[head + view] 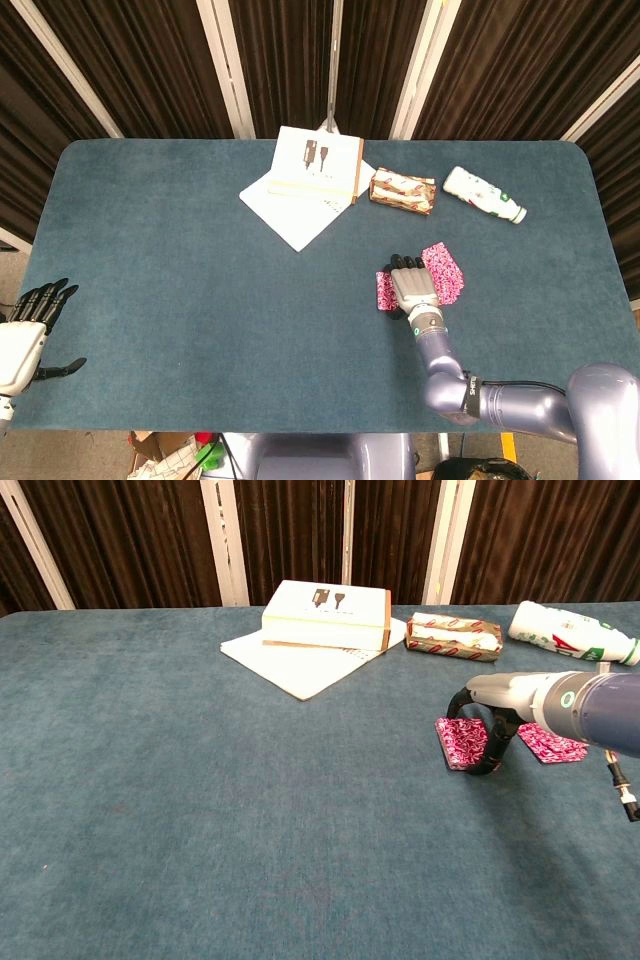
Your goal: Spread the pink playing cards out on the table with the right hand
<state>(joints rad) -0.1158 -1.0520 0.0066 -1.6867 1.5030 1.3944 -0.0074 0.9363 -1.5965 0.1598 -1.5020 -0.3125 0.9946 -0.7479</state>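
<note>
Straddling the Deck

The silver right hand [487, 730] arches over the squared pink patterned card stack [461, 742] — fingers curled down, thumb at its near edge, apparently grasping it. Loose pink cards [551, 744] lie just right, toward the table's right-centre.

Silver arm, black-fingered robot hand [413, 291]

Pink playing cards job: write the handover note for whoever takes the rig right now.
Right hand: down over the pink card stack, fingers curled to it; whether it grips is unclear.
Left hand: open, idle at the table's near left edge.
Done: some spread cards lie on the cloth just right of the stack.
Left: most of the deck is stacked; fan out the rest with the right hand.
</note>
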